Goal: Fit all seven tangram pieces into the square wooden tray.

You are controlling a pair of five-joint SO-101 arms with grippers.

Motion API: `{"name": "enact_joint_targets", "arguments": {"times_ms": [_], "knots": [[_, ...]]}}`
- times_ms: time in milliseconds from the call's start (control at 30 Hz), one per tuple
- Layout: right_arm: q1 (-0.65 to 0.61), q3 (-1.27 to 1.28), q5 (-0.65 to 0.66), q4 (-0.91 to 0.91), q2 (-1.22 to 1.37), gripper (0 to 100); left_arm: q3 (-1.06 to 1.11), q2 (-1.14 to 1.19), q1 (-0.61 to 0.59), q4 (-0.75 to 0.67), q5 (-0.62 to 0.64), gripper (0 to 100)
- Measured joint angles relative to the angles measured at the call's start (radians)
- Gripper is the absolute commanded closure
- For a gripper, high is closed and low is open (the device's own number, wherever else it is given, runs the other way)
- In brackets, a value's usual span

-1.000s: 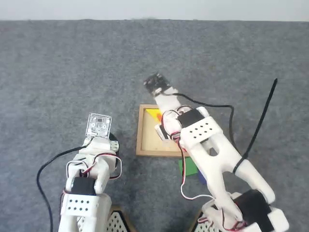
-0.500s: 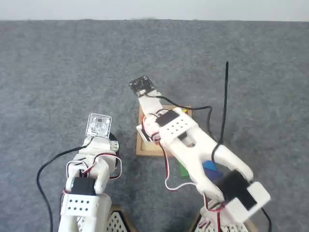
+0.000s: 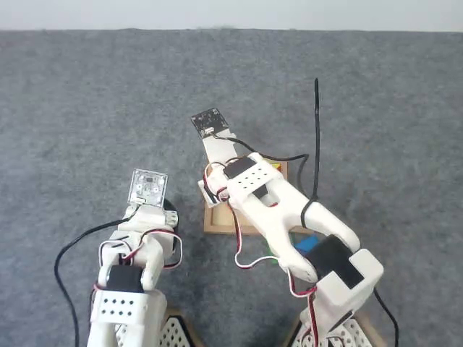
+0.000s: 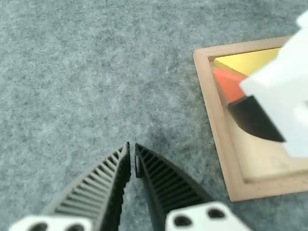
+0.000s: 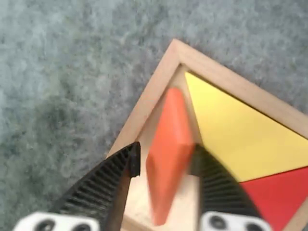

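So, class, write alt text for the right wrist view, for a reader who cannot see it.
The right gripper holds an orange piece over a corner of the square wooden tray. A yellow triangle and a red piece lie in the tray beside it, and the tray sits on grey carpet.

Layout, as you face it from behind the arms: the tray (image 3: 223, 230) lies on the table (image 3: 87, 94) ahead of the right arm and to the right of the left gripper (image 4: 132, 147), which sits apart from it over the table. Between the fingers of the right gripper (image 5: 165, 156) you find the slanted piece (image 5: 166, 144), along the tray's left rim at the far corner. Just right of it, in the tray, lies the large triangle (image 5: 231, 125), with a third piece (image 5: 274, 192) beside that. One loose piece (image 3: 307, 243) and another loose piece (image 3: 272, 255) lie on the table before the near rim.
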Motion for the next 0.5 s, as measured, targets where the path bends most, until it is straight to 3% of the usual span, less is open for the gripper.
{"name": "enact_joint_targets", "arguments": {"times_ms": [167, 367, 500], "knots": [[0.002, -0.005, 0.0, 0.0, 0.0, 71.5, 0.0, 0.0, 0.0, 0.0, 0.0, 98], [0.087, -0.003, 0.002, 0.003, -0.003, 71.8, 0.0, 0.0, 0.0, 0.0, 0.0, 98], [0.132, -0.003, 0.106, 0.084, -0.077, 71.8, 0.0, 0.0, 0.0, 0.0, 0.0, 98]]}}
